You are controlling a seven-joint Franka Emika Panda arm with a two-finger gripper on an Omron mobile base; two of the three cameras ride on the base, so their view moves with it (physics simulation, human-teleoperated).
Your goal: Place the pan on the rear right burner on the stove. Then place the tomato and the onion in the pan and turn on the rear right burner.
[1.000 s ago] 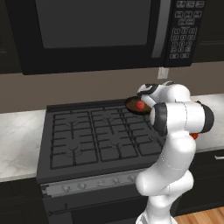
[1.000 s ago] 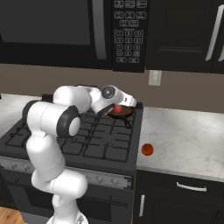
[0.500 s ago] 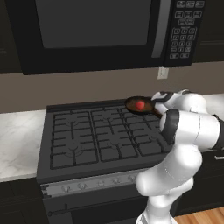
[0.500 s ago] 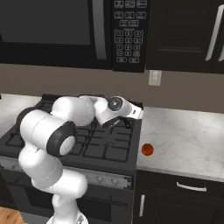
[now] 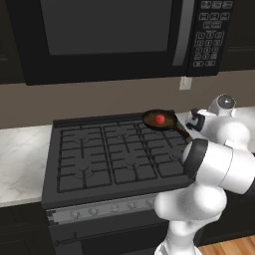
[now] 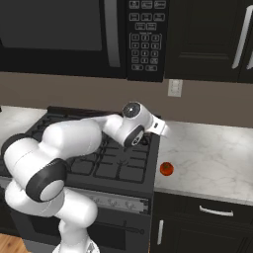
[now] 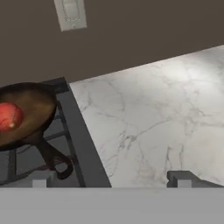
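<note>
Pan [image 5: 160,121] sits on the rear right burner [image 5: 164,130] of the stove [image 5: 112,154], tomato [image 5: 160,119] inside it — onion [image 6: 166,169] lies on the counter [image 6: 207,153] right of the stove, microwave [image 5: 104,37] above.

Dim, even rendered light, faint shadows, perhaps slightly soft focus.

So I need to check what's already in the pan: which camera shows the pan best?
The left base view: the whole pan sits on the rear right burner with a red ball inside. The hand view crops it at the frame edge; in the right base view the arm covers it.
</note>
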